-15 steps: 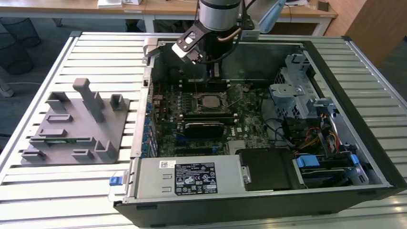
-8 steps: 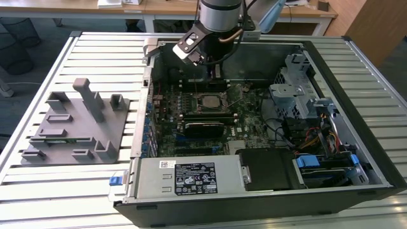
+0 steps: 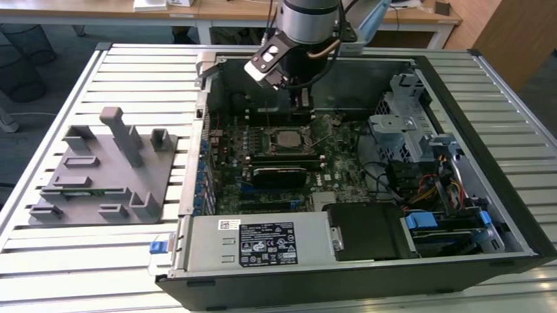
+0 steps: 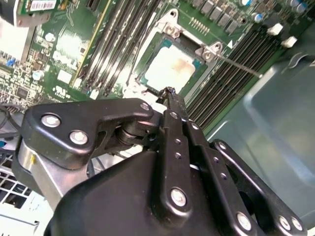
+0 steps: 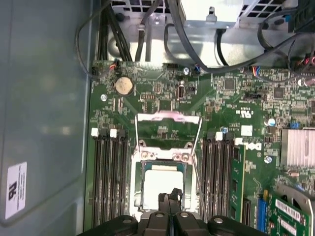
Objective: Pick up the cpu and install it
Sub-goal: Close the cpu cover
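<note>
- The slatted metal counter [image 3: 130,78] carries an open computer case [image 3: 348,287]. A grey fixture [image 3: 104,169] sits beside the case on the exterior view's left.
- The green motherboard [image 5: 226,103] lies flat inside the case.
- The black claw [image 5: 170,197] hangs over the far part of the board. Its two fingers are pressed together with nothing between them.
- The socket's metal frame [image 5: 167,129] is swung open.
- The cpu [image 5: 160,187] lies flat in the socket, silver top up. In the first wrist view the claw's tips sit right at its edge; I cannot tell whether they touch.
</note>
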You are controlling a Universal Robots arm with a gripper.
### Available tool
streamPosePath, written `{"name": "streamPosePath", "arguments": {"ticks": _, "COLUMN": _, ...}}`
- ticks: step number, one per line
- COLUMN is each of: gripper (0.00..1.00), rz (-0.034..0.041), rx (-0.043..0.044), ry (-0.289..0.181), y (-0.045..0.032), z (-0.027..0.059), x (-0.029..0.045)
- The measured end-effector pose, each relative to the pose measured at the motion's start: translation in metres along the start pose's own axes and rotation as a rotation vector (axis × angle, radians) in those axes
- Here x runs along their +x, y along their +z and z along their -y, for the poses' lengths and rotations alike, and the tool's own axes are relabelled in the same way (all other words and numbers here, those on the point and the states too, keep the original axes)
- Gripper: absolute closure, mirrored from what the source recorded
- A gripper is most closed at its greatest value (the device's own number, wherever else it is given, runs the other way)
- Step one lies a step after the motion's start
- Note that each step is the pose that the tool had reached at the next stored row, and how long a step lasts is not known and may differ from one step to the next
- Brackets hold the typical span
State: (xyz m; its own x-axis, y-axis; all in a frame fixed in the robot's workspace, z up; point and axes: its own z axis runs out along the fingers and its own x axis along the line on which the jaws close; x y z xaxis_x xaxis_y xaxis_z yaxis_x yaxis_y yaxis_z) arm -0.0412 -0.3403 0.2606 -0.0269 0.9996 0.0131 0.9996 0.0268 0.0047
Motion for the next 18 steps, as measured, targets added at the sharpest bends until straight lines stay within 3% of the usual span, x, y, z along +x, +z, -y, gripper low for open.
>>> {"name": "streamPosePath", "arguments": {"ticks": 18, "gripper": 0.89, "rz": 0.0, "rx": 0.0016, "ry": 0.0, "y": -0.0025, "z": -0.0223, "x": -0.0006}}
